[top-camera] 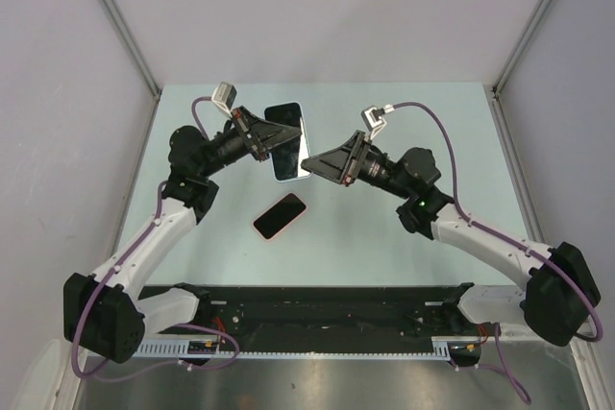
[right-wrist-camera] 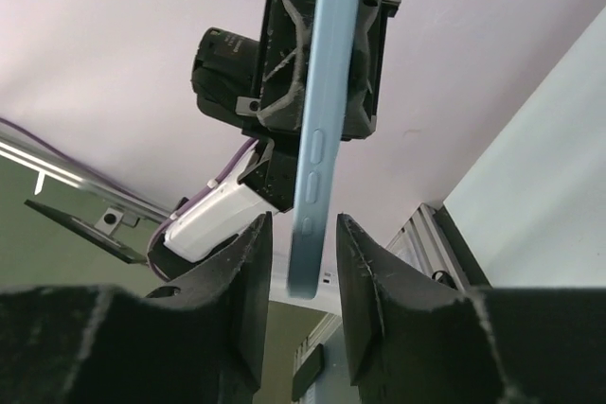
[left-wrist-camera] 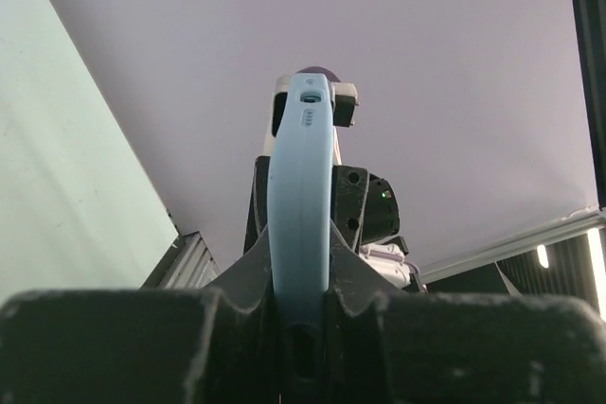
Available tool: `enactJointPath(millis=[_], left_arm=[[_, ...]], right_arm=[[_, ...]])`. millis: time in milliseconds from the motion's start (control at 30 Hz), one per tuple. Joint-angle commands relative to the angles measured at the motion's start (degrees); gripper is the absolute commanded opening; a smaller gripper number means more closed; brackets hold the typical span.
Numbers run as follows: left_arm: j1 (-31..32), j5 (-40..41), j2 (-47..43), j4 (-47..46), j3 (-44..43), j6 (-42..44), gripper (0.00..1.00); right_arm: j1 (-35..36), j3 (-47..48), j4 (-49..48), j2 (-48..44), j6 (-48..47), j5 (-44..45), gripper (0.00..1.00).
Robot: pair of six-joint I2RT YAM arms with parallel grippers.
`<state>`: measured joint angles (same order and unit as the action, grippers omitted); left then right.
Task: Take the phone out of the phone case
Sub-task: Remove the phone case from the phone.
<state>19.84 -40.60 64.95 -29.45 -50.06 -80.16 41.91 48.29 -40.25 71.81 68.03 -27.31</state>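
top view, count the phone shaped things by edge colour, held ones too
light blue-edged phone: 1
pink-edged phone: 1
total: 2

Top view: high, from 6 o'clock side, looks down over whole bench (top-camera: 384, 228). Left wrist: close behind left tool (left-wrist-camera: 301, 314), facing sideways; right tool (left-wrist-camera: 301, 238) at 12 o'clock. Right wrist: close behind right tool, facing sideways; left tool at 12 o'clock. Wrist views share case (left-wrist-camera: 301, 139).
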Motion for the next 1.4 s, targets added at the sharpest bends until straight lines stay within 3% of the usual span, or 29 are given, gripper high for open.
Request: enactJointPath(millis=[0,200,433,800,900,933,967,1033,1133,1233,1367], left_arm=[[0.0,0.8,-1.7,-4.6,-0.6,-2.9,0.00],[0.0,1.7,-1.6,-6.0,-0.6,-4.2,0.00],[0.0,2.5,-2.1,-6.1,-0.9,-4.5,0.00],[0.0,3.4,-3.2,-5.6,-1.2,-3.7,0.00],[0.0,3.6,-3.7,-5.5,-1.4,-3.1,0.00],[0.1,3.5,-3.8,-5.4,-1.5,-2.9,0.00],[0.0,3.4,-4.0,-5.4,-1.8,-2.9,0.00],[0.0,3.0,-4.0,-5.6,-2.1,-3.5,0.00],[0.0,1.4,-3.5,-9.6,-2.0,-7.7,0.00],[0.1,0.4,-3.0,-17.6,1.2,-14.7,0.00],[0.3,0.4,-3.2,-23.1,3.2,-20.3,0.00]], right_arm=[[-0.2,-2.3,-0.7,-4.9,-1.0,2.5,0.38],[-0.8,-5.6,-8.5,-5.6,3.9,1.7,0.24],[0.0,-5.5,-13.7,-3.3,6.0,1.1,0.37],[1.2,-5.1,-16.9,-0.2,7.8,1.6,0.36],[1.2,-4.7,-17.3,0.7,8.4,1.9,0.25],[1.2,-4.7,-17.7,1.0,8.7,1.9,0.09],[1.2,-4.7,-18.9,1.7,9.0,1.9,0.00],[1.2,-4.7,-20.7,2.5,9.7,1.2,0.00],[1.2,-4.7,-31.3,5.4,9.3,-2.3,0.00],[0.2,-4.7,-51.5,11.7,13.4,-6.9,0.00],[0.1,-3.7,-51.4,13.4,7.2,-11.4,0.00]])
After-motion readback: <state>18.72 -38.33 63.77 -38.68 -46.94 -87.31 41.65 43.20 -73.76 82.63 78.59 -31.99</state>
